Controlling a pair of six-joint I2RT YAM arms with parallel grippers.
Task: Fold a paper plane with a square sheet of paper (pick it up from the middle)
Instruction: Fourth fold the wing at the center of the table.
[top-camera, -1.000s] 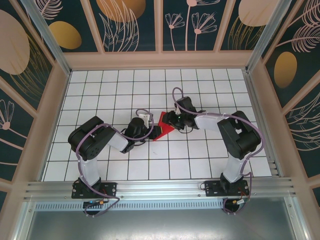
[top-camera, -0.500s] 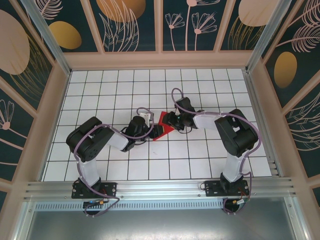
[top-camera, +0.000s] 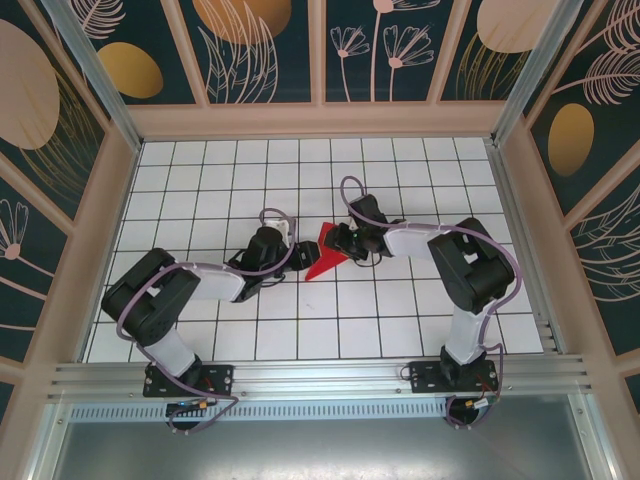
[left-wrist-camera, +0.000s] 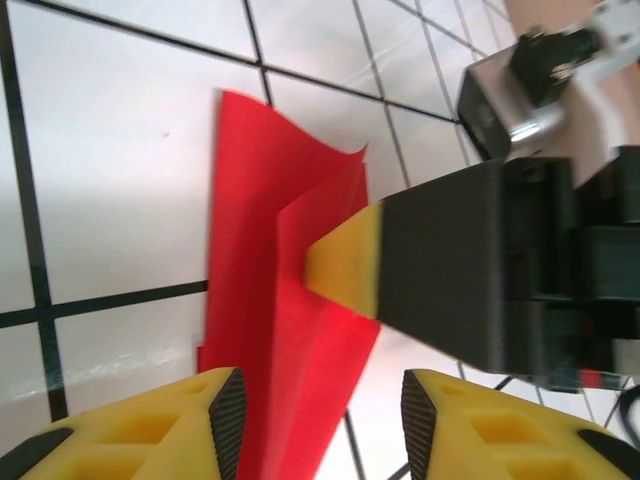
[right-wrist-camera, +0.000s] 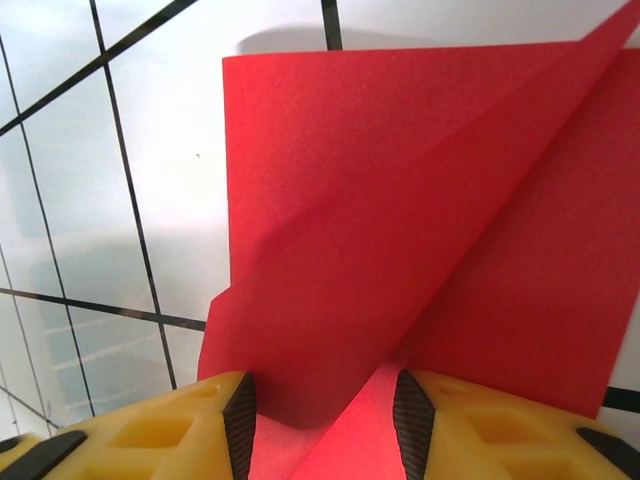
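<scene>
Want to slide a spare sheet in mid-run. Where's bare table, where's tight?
Free: far tile rows between the back wall and both arms; near strip between left base and right base. Crowded: centre, where left fingers and right fingers meet at the red paper.

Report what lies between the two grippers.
The folded red paper lies between the left gripper and the right gripper, as the top view shows.
</scene>
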